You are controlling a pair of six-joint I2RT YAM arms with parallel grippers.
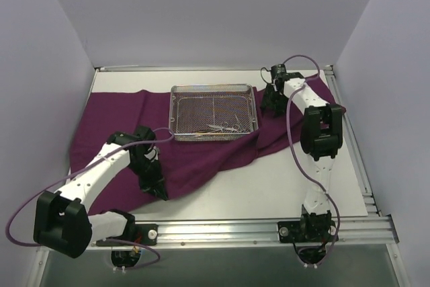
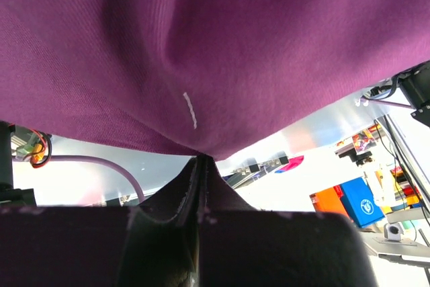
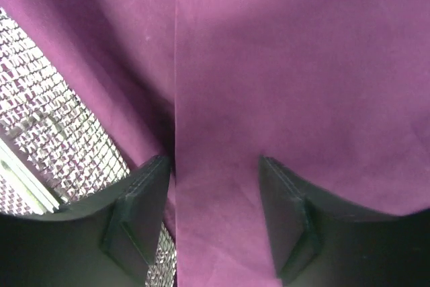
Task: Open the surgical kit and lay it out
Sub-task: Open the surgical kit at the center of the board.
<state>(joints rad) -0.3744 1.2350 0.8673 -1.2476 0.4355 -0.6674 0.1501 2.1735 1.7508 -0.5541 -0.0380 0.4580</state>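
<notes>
The dark purple cloth wrap [image 1: 201,159] lies spread across the white table. On it stands the silver wire-mesh tray [image 1: 213,87], and thin silver instruments [image 1: 225,126] lie near its front edge. My left gripper [image 1: 158,189] is at the cloth's near edge. In the left wrist view it [image 2: 199,159] is shut on the cloth [image 2: 235,45], which hangs over the camera. My right gripper [image 1: 271,107] hovers over the cloth just right of the tray. Its jaws [image 3: 215,179] stand apart astride a cloth fold [image 3: 222,99], with the tray's mesh [image 3: 47,132] beside the left finger [image 3: 144,193].
An aluminium rail [image 1: 269,228] runs along the near edge by the arm bases. Bare white table [image 1: 282,186] shows in front of the cloth on the right. Grey walls enclose the left, back and right sides.
</notes>
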